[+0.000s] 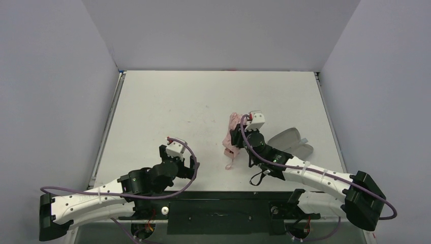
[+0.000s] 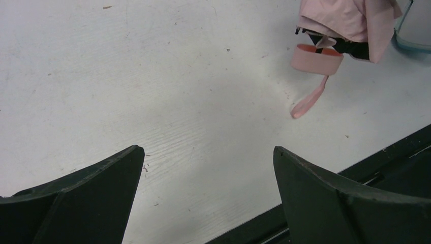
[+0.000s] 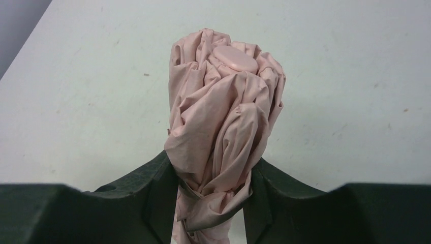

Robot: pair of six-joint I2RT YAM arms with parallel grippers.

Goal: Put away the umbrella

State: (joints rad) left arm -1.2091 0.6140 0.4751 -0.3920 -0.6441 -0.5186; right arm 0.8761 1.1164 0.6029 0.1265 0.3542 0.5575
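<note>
The umbrella (image 1: pixel 231 136) is folded into a crumpled salmon-pink bundle held above the table's middle. My right gripper (image 1: pixel 237 140) is shut on it. In the right wrist view both fingers press the fabric of the umbrella (image 3: pixel 223 101) at the right gripper (image 3: pixel 212 161), with its round pink cap pointing away. The left wrist view shows the umbrella (image 2: pixel 345 18) with its pink handle (image 2: pixel 316 58) and loop strap (image 2: pixel 307 101) hanging above the table. My left gripper (image 1: pixel 192 163) stands open over bare table, left of the umbrella; nothing lies between its fingers around the left gripper (image 2: pixel 207 148).
A pale oblong case (image 1: pixel 290 142) lies on the table just right of the right gripper, its rim showing as the case (image 2: pixel 412 35). A black rail (image 1: pixel 218 195) runs along the near table edge. Grey walls close in the sides and back.
</note>
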